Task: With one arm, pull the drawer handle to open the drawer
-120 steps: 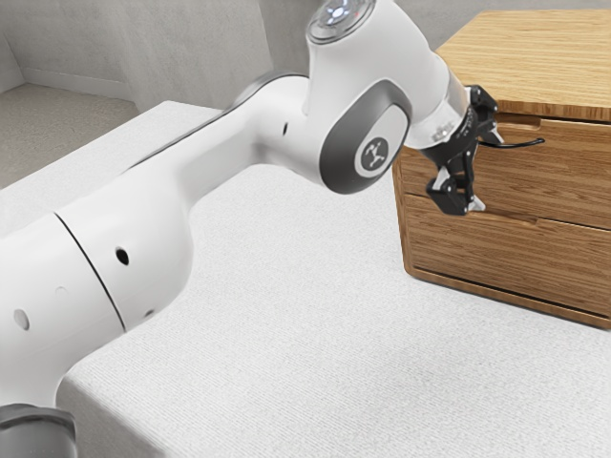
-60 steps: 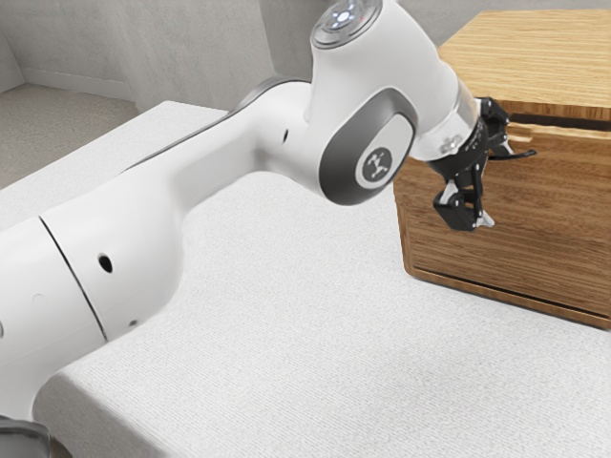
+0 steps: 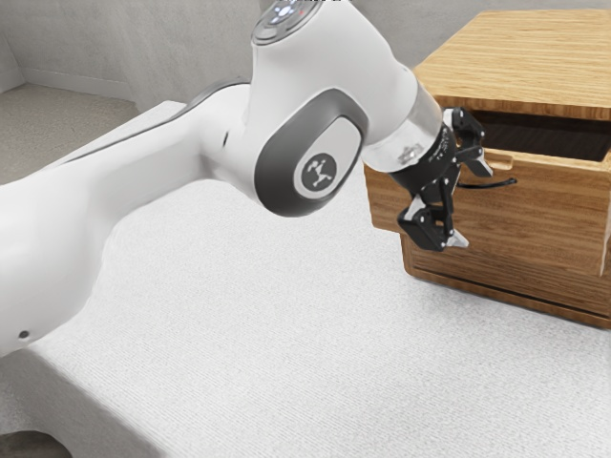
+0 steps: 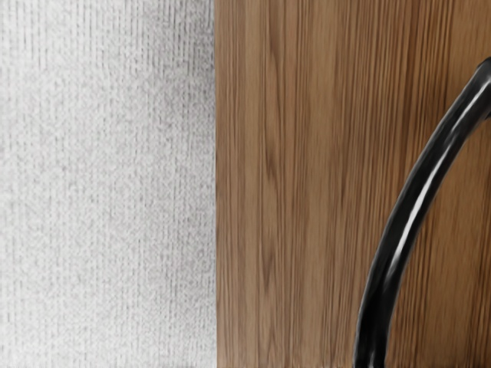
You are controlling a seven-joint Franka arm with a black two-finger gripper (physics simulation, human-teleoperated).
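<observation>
drawer (image 3: 544,205) stood partly out of the wooden cabinet (image 3: 520,48) on the table (image 3: 286,334), its inside dark. gripper (image 3: 461,196) sat at the black handle (image 3: 496,181), grip impossible to tell. half a second before, only a slit showed.

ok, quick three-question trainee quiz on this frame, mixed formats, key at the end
1. True or false: the top drawer is fully shut.
2. The handle is: A silver, B black, C wooden.
3. Fill in: the cabinet stands on a ___ table.
Key: 1 false; 2 B; 3 white.
</observation>
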